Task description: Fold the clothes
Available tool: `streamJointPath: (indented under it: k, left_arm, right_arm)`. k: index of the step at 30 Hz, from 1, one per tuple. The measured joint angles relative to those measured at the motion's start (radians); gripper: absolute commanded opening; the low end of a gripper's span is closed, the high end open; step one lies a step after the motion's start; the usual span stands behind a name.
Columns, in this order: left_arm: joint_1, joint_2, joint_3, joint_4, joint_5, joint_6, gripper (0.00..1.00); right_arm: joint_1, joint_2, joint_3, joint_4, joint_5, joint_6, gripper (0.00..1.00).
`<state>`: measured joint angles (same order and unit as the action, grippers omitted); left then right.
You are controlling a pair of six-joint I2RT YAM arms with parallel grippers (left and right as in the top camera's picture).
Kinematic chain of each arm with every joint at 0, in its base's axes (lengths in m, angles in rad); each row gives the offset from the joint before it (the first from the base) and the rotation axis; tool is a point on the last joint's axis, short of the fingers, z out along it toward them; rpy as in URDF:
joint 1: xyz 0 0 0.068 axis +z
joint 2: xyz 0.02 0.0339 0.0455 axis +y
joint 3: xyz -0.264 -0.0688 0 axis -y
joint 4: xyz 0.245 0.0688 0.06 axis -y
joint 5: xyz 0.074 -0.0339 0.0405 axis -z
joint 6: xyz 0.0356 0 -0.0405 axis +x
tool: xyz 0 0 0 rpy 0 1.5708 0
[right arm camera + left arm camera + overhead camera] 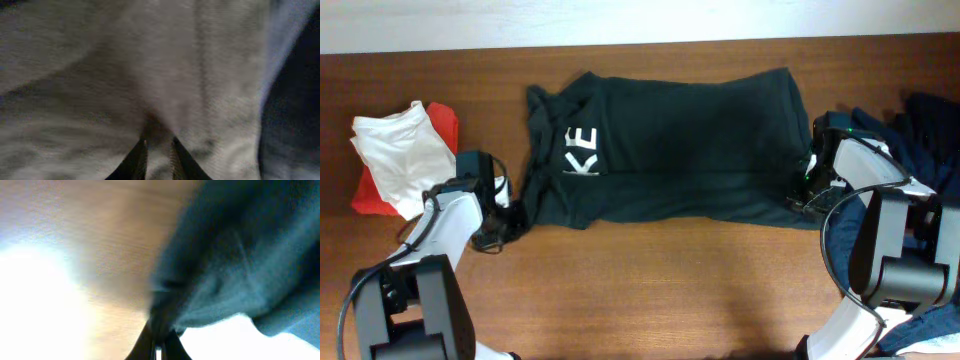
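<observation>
The dark T-shirt (690, 150) lies flat across the middle of the table (670, 290), its long axis running left to right in the overhead frame. The collar end with the white print (583, 152) sits at the left and the hem at the right.

Each arm has one end of the shirt's lower edge. The left gripper (508, 218) is at the lower-left corner, by the sleeve. In its wrist view the fingers are pressed together, with a bunch of dark cloth pinched at the tips. The right gripper (802, 192) is at the lower-right corner, on the hem. In its wrist view a ridge of fabric stands in the narrow gap between the fingers, so it looks clamped on the shirt too, though that view is dim.

From both grippers the body of the shirt spreads towards the top of the frame. I'd judge that the fold carries the lower edge up and over, both ends together, to keep it straight.

A white garment (395, 150) on a red cloth (445, 125) sits at far left, apart from the shirt. The navy clothes (920, 130) are heaped at far right, close behind the right arm.
</observation>
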<state>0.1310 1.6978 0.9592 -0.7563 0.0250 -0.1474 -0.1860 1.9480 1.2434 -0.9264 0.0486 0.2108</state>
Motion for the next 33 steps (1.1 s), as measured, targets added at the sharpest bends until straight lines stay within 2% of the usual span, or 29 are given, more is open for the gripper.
streamJointPath:
  k: [3,4,5,6,7,10,12,13,15,19,22,23,24,30,31,33]
  left_arm:
    - [0.000,-0.036,0.020,-0.090,-0.214,-0.058,0.04]
    - [0.000,-0.042,0.022,-0.105,-0.255,-0.067,0.08]
    - [0.000,-0.043,0.023,-0.123,-0.287,-0.074,0.35]
    - [0.000,-0.043,0.024,-0.129,-0.315,-0.082,0.52]
    - [0.000,-0.043,0.024,-0.130,-0.347,-0.084,0.60]
    - [0.006,-0.043,0.048,-0.163,-0.396,-0.089,0.62]
    - [0.012,-0.049,0.118,-0.206,-0.367,-0.089,0.62]
    - [0.009,-0.062,0.161,-0.205,-0.310,-0.086,0.61]
    - [-0.058,-0.109,0.204,-0.179,-0.093,-0.058,0.61]
    - [-0.194,-0.102,0.157,-0.178,0.018,-0.051,0.65]
    - [-0.238,-0.099,0.063,-0.094,0.031,-0.051,0.64]
    - [-0.246,-0.099,0.032,-0.063,0.032,-0.051,0.58]
    - [-0.246,-0.099,-0.009,-0.020,0.031,-0.051,0.44]
    - [-0.247,-0.097,-0.034,0.062,0.023,-0.044,0.43]
    - [-0.247,-0.091,-0.034,0.062,0.023,-0.044,0.38]
    - [-0.247,-0.062,-0.034,0.062,0.021,-0.040,0.00]
  right_arm:
    - [0.000,0.000,0.000,-0.017,0.036,0.000,0.20]
    - [0.000,0.000,0.000,-0.035,0.041,0.000,0.20]
    - [0.000,0.000,0.000,-0.051,0.042,-0.001,0.20]
    - [0.000,0.000,0.000,-0.069,0.043,0.000,0.20]
    - [0.000,0.000,0.000,-0.069,0.045,0.000,0.20]
    - [0.000,0.000,0.000,-0.069,0.049,0.000,0.20]
    - [0.000,0.000,0.000,-0.067,0.049,-0.001,0.20]
    - [0.000,0.000,0.000,-0.065,0.049,-0.001,0.20]
    - [0.000,0.000,0.000,-0.064,0.049,-0.001,0.20]
    - [0.000,0.000,0.000,-0.065,0.049,-0.001,0.21]
    - [0.000,0.000,0.000,-0.064,0.049,0.000,0.20]
    - [0.000,0.000,0.000,-0.065,0.049,0.000,0.20]
    - [0.000,0.000,0.000,-0.065,0.049,0.000,0.21]
    - [0.000,0.000,0.000,-0.065,0.049,-0.001,0.21]
    - [0.000,0.000,0.000,-0.065,0.048,-0.001,0.21]
    - [0.000,0.000,0.000,-0.065,0.048,-0.001,0.20]
